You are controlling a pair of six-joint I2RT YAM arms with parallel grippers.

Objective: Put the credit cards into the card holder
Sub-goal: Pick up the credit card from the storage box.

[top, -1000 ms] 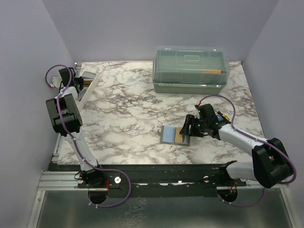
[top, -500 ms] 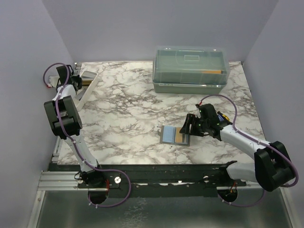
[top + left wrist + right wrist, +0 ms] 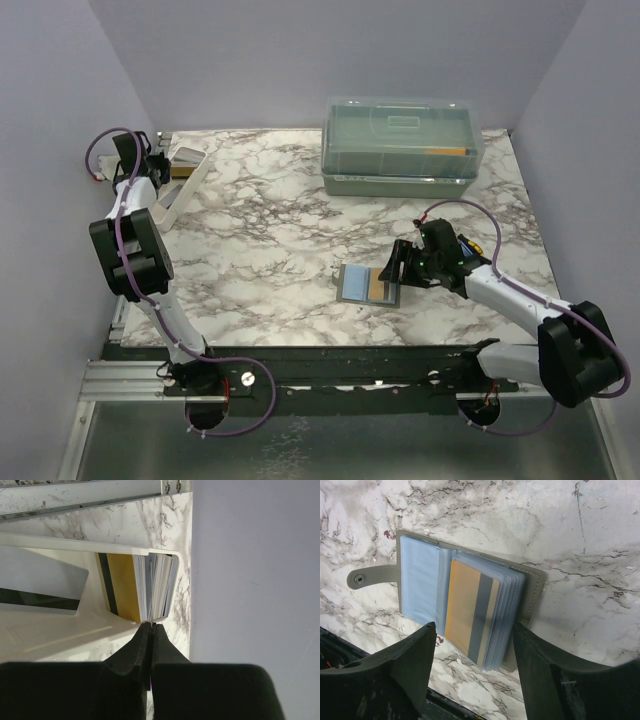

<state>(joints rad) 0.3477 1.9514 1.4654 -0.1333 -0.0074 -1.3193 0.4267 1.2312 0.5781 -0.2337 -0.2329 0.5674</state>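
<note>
My right gripper [image 3: 474,630] hangs with its two black fingers [image 3: 410,665] spread wide and nothing held between them. Just past the fingertips, framed by them, lies the small grey-olive folding card holder [image 3: 532,587], open on the white-and-grey marbled table [image 3: 600,555]. Its pale blue clear sleeves fan up on the right-finger side. A gold-orange credit card [image 3: 465,605] with a grey stripe sits in the topmost sleeve. The holder's snap tab [image 3: 370,575] sticks out beyond the left finger. I cannot tell whether either finger touches the holder.

My left gripper [image 3: 150,626] is at the table's far left corner. Its fingers are pressed together with only a hairline between them, and I cannot tell whether a card edge is pinched there. Right at the fingertips is a side wall of the long white plastic tray [image 3: 60,635]. Just beyond that wall a stack of credit cards [image 3: 160,582] stands on edge in the tray's end pocket. A gold card [image 3: 122,587] with a dark stripe is on the left-finger side, and pale ones are packed to its right. Off to the left of the fingers a silver-grey card [image 3: 40,580] with a black stripe lies in the tray. To their right the plain lilac wall [image 3: 250,580] stands close.

Farthest back sits the big clear lidded plastic box [image 3: 403,145], well apart from both grippers.
</note>
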